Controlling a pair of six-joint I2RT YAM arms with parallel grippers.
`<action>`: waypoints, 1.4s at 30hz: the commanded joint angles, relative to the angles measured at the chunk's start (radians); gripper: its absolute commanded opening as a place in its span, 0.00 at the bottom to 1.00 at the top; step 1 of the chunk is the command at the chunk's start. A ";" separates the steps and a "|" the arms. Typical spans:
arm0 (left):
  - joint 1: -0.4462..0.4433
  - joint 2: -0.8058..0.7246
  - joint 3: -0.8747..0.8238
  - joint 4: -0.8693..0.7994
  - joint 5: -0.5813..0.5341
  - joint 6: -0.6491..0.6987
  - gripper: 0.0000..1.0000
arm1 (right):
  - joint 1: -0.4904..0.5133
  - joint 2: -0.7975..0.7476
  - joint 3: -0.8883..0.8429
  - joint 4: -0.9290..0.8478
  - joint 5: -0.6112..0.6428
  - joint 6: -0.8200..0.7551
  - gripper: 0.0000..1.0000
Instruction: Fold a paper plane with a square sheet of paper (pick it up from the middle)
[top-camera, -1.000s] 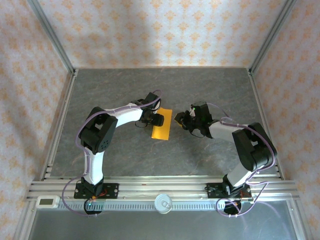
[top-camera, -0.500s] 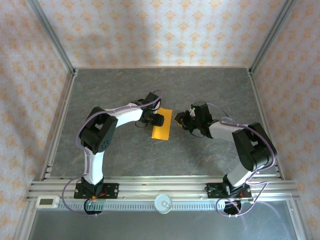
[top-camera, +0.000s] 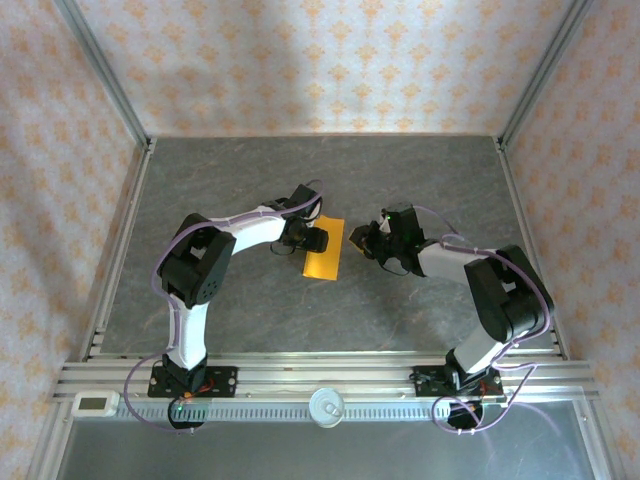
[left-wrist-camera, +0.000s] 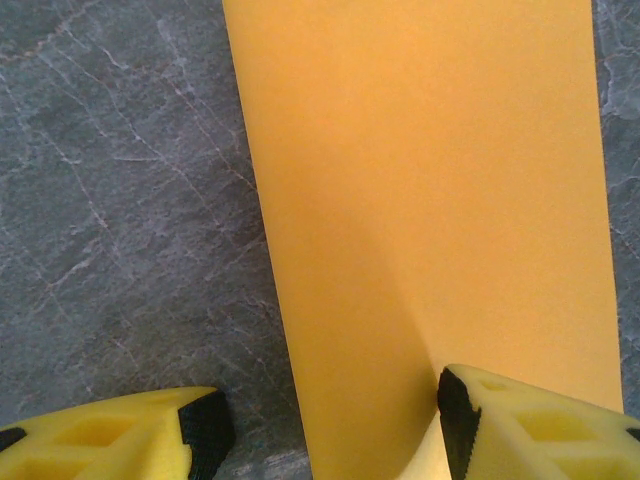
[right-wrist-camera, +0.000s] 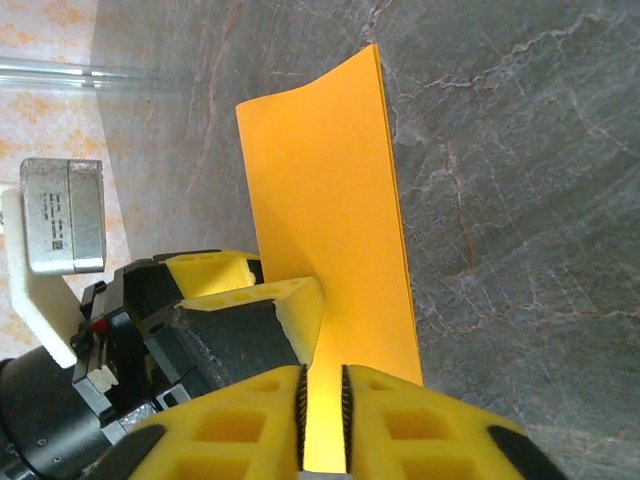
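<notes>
The square sheet of paper (top-camera: 325, 255) is bright orange and lies on the grey table as a narrow folded strip. In the left wrist view the paper (left-wrist-camera: 420, 200) runs up from between my fingers. My left gripper (top-camera: 308, 240) (left-wrist-camera: 325, 430) is open and straddles its left long edge, one pad on the table and the other pressing on the paper. My right gripper (top-camera: 366, 240) (right-wrist-camera: 322, 420) sits at the paper's (right-wrist-camera: 330, 200) right side, jaws almost together with orange showing in the slit. Whether they pinch it is unclear. The left finger (right-wrist-camera: 295, 305) rests beside them.
The grey stone-patterned table (top-camera: 250, 180) is walled by patterned panels and aluminium posts. A rail runs along the near edge with a white round knob (top-camera: 327, 405) and a small white device (top-camera: 95, 403). Open tabletop lies behind and in front of the paper.
</notes>
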 joint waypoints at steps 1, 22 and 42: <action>0.022 0.132 -0.045 0.054 -0.064 0.025 0.64 | 0.009 0.031 0.018 -0.001 0.003 -0.004 0.14; 0.021 0.137 -0.057 0.068 -0.064 0.017 0.64 | 0.098 0.249 0.210 -0.084 0.027 -0.027 0.02; 0.020 0.144 -0.052 0.062 -0.051 0.014 0.64 | 0.104 0.310 0.200 -0.182 0.079 -0.083 0.01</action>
